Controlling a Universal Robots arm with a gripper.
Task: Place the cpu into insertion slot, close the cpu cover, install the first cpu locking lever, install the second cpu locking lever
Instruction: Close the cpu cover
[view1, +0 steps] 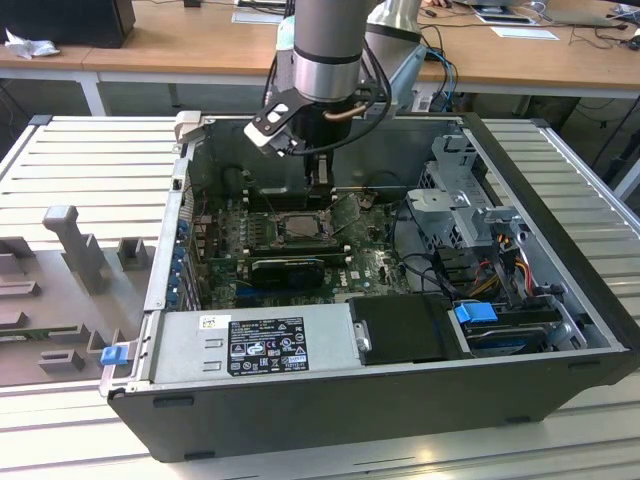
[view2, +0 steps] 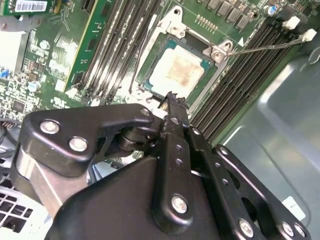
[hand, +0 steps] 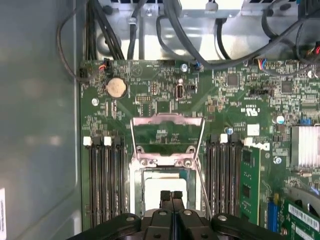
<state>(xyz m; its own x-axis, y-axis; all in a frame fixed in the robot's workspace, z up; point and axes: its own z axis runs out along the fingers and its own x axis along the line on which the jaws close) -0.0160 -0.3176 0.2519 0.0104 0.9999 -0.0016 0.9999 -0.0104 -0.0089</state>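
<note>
Fingers (view2: 175, 107) (black, together) near square beige cpu (view2: 176, 70).

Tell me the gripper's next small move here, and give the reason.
Probably move the gripper off the cpu toward the cpu cover to tip it down. The cpu already lies in the insertion slot, the cover is swung open off it, and the shut fingers hold nothing.

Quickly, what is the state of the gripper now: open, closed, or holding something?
Gripper: fingers closed, nothing visible between them; the tips are at the edge of the cpu.
</note>
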